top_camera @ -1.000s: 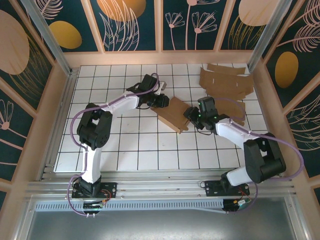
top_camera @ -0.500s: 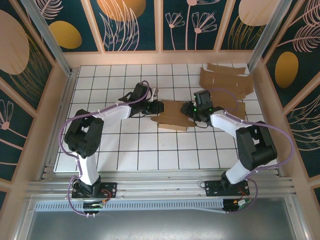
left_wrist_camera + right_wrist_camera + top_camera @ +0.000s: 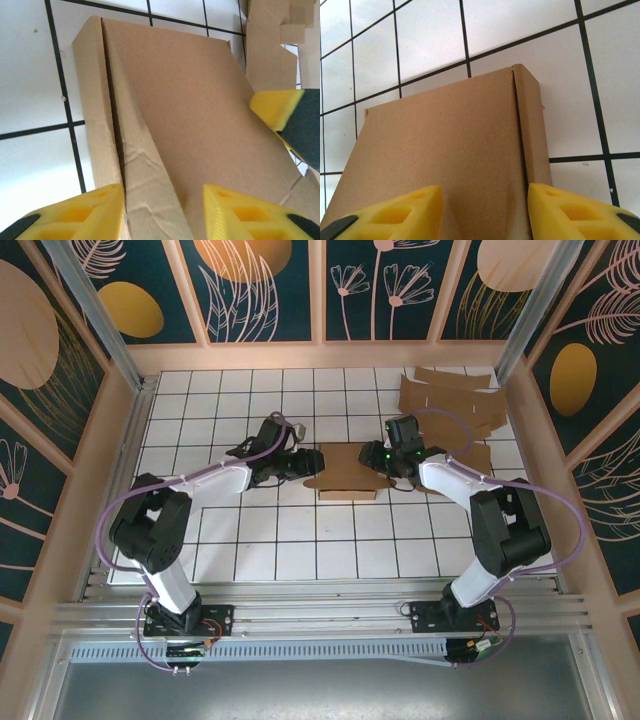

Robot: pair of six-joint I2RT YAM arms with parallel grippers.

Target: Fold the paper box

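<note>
Brown paper box on gridded table, left gripper and right gripper at its opposite ends, both jaws apart, clamping nothing.

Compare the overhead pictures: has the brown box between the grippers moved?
Yes. The box has turned from diagonal to square with the grid lines of the table.

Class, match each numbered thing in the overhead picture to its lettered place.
Things:
1 paper box
2 spare cardboard sheets
3 left gripper
4 right gripper

Places:
A far right corner of the table
B at the box's left end
C between the two grippers
D at the box's right end

Pairs: 1-C, 2-A, 3-B, 4-D
</note>
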